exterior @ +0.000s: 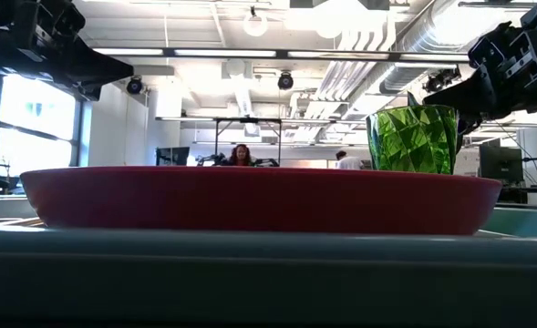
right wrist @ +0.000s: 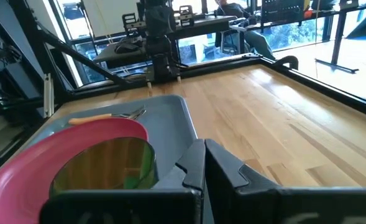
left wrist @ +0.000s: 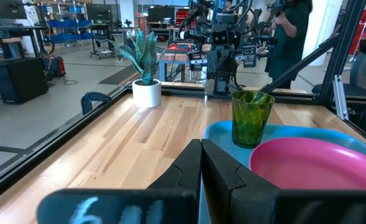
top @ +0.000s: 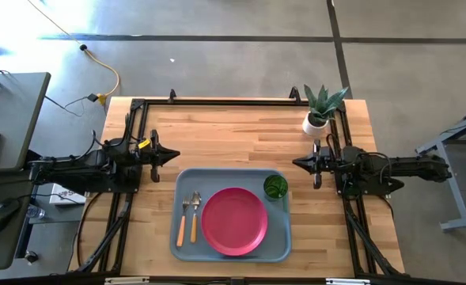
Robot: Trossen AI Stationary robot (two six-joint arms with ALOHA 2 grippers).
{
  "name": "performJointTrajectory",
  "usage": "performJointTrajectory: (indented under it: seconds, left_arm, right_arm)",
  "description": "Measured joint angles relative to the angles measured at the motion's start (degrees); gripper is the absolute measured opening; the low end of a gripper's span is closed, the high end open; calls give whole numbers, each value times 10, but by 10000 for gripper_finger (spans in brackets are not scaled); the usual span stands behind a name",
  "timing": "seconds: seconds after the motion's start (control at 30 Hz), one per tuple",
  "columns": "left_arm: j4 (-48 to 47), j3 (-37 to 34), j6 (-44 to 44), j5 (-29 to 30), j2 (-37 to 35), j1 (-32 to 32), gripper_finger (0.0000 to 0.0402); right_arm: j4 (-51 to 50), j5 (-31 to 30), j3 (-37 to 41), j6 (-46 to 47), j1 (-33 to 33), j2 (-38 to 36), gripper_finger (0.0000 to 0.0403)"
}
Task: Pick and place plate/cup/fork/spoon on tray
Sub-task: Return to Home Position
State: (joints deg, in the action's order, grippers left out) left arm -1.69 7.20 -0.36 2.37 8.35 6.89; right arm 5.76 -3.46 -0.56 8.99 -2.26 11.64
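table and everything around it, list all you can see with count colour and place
tray: 1, grey-blue, near middle of table
plate: 1, pink-red, on tray
cup: 1, green, tray's far right corner
fork: 1, tan handle, tray's left side
spoon: 1, tan handle, beside fork
potted plant: 1, white pot, far right of table
table: 1, light wood
left pincer: shut, empty, left of tray
right pincer: shut, empty, right of tray

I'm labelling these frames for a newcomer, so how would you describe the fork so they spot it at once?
Start at the grey-blue tray near the front of the wooden table, and find the pink-red plate on it. Left of the plate lie two orange-handled utensils side by side. The fork is the outer one, farther from the plate, with tines rather than the spoon's rounded bowl.
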Motion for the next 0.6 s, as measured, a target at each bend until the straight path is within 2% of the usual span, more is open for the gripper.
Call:
performJointTrajectory:
  seconds: [0.07,0.1,0.2,0.33,0.4,0.6]
  left_arm:
    - [0,0,0,0,0,0,3]
    - [0,0,0,0,0,0,3]
    - [0,0,0,0,0,0,3]
    - [0,0,0,0,0,0,3]
    - [0,0,0,0,0,0,3]
    - [-1,0,0,0,0,0,3]
  right_arm:
    - [0,-3,0,3,0,0,0]
    - [9,-26,0,39,0,0,0]
    - [28,-171,-1,191,-2,-1,0]
    - [26,-281,-3,302,-1,0,0]
    - [26,-299,-3,317,-1,0,0]
    - [25,-300,-3,296,-1,0,0]
